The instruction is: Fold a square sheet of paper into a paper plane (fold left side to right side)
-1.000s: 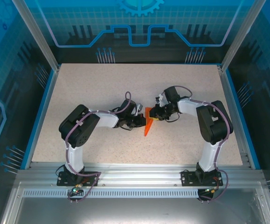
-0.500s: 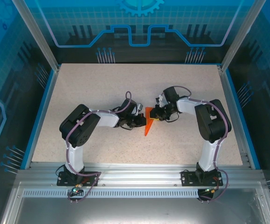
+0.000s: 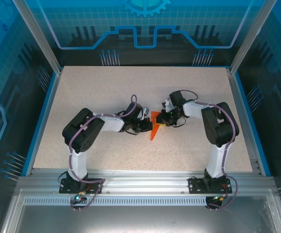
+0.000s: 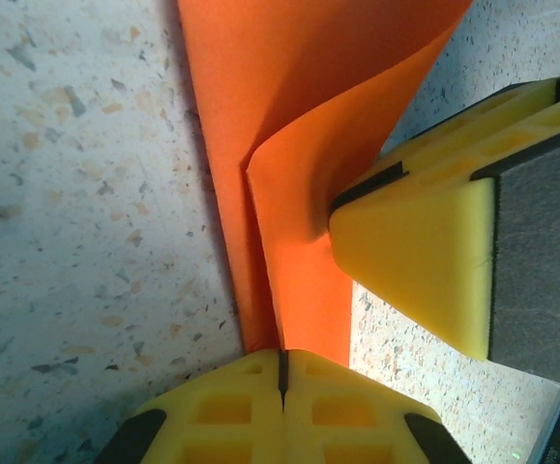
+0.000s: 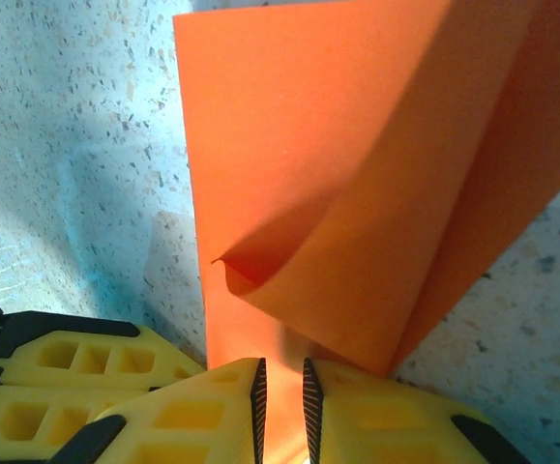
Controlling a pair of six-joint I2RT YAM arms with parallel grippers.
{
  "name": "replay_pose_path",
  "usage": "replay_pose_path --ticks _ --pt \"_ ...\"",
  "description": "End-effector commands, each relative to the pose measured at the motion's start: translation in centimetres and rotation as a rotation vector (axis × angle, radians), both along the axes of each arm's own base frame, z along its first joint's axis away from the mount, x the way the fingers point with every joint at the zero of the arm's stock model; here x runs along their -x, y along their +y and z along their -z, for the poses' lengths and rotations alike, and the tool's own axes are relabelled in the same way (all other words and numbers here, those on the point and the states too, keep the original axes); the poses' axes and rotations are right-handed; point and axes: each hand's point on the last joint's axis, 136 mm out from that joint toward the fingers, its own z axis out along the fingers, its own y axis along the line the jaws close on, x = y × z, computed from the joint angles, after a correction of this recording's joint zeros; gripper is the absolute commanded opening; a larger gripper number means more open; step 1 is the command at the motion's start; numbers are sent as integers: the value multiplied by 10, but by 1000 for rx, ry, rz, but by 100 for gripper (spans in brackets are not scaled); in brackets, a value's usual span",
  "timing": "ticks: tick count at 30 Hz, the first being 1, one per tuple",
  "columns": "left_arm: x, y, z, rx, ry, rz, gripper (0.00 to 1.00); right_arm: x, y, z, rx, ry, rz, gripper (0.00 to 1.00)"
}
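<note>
- The left tool (image 4: 281, 365) is clenched, and its two tips look to pinch the thin edge of the paper (image 4: 299, 116) right at the fold
- The right tool (image 5: 281, 385) is nearly closed too, with a slim gap, and orange paper runs into that gap, so it is grasping the paper from the other side
- In the left wrist view, one yellow finger (image 4: 415, 261) of the right tool sits against the raised flap
- The paper is not flat: one flap bows up in a soft curve over the layer below
- I think the step is to bring the left side over onto the right side
- To do it well, one tool should hold its bit firm while the other lays the flap down slowly, so the edges line up before the crease is pressed
- Pull gently, as thin paper can rip or slide
- From above, the paper is a slim wedge in the middle of the desk (image 3: 91, 92), between the two tools
- Its long side runs from far to near, a bit tilted, with the wide end far, and the sharp tip points to the near edge where the arms are bolted
</note>
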Motion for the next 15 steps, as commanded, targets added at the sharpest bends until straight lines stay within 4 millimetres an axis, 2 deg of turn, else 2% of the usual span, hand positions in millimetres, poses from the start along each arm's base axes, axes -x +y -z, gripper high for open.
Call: replay_pose_path --ticks 1,8,11,15 --pt "11 6 -5 -20 -14 24 9 15 -7 21 72 75 -5 21" --pt "26 18 -42 14 -74 7 30 22 -12 30 81 108 -2 21" --pt "32 21 -52 34 -84 10 32 22 -11 30 75 104 -3 21" --pt "35 6 -61 90 -78 49 32 22 -10 30 71 100 -4 21"
